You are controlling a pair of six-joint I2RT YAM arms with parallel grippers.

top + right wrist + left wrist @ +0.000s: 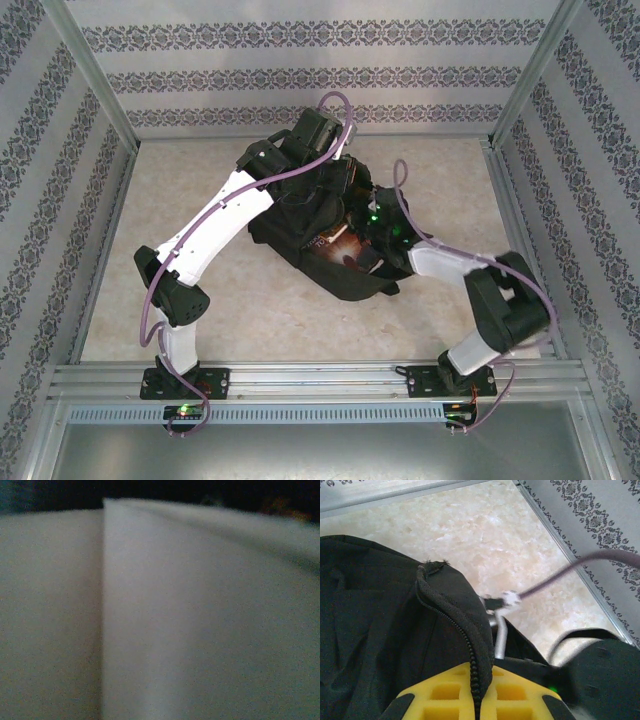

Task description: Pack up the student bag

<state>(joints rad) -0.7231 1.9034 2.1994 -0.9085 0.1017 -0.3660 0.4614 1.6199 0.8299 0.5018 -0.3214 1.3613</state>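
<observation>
**Table** [200,320] — pale, stone-patterned top with patterned walls on three sides.

**Student bag** [285,240] — black, soft and slumped, lying at the middle of the table between the two arms. Its long axis runs on a diagonal, from the far end beneath the left arm's wrist down to the near-right end. The mouth gapes upward and toward the right arm. From above I cannot tell which end is the rounded top.

**Left gripper** [476,690] — yellow fingers closed tight at the far end of the bag. They pinch the zip rim [455,620], with the fabric fold and zipper teeth between them.

**Right gripper** [375,225] — down at the bag's mouth on its right side, just beside the book. Its fingers are hidden, so I cannot tell whether they are parted or closed on anything. The wrist view gives a pale surface [200,630], very near and blurred, with a vertical crease. It may be pages or a cover.

**Book** [335,243] — reddish-brown cover, lying partly within the mouth.

**Step in hand (judged)** — loading: one arm holds the mouth open while the other works the book in.

**Next move (judged)** — the left grip needs to hold the rim high and steady. The right arm needs to push the book deeper along the bag's diagonal, clear of the zipper teeth, and then back out of the opening.
</observation>
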